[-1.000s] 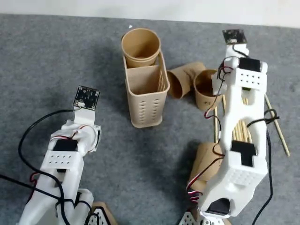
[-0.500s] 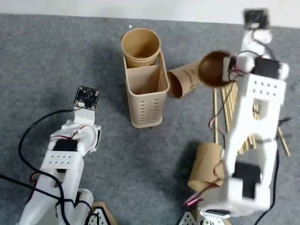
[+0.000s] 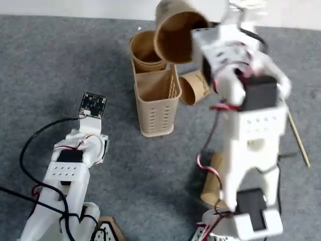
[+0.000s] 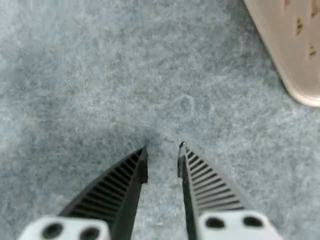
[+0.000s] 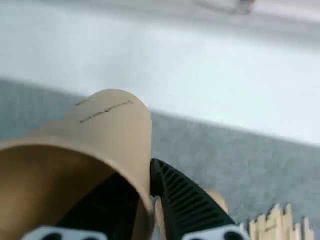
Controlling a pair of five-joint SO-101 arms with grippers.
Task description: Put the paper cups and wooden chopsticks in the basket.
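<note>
My right gripper is shut on the rim of a brown paper cup, one finger inside and one outside. This cup hangs tilted in the air, just above and to the right of the basket's far end. The tan slotted basket stands upright with another cup in its far compartment. A third cup lies on its side right of the basket. Another cup lies by the right arm's base. Wooden chopsticks lie beyond the right arm. My left gripper hovers open over bare carpet.
Grey carpet covers the table. A corner of the basket shows ahead of the left gripper. The left arm with its cable sits at the near left. A pale wall edge runs along the back.
The right arm lifted the cup from beside the chopsticks and carried it up and left, toward the basket's far end. The left arm has not moved.
</note>
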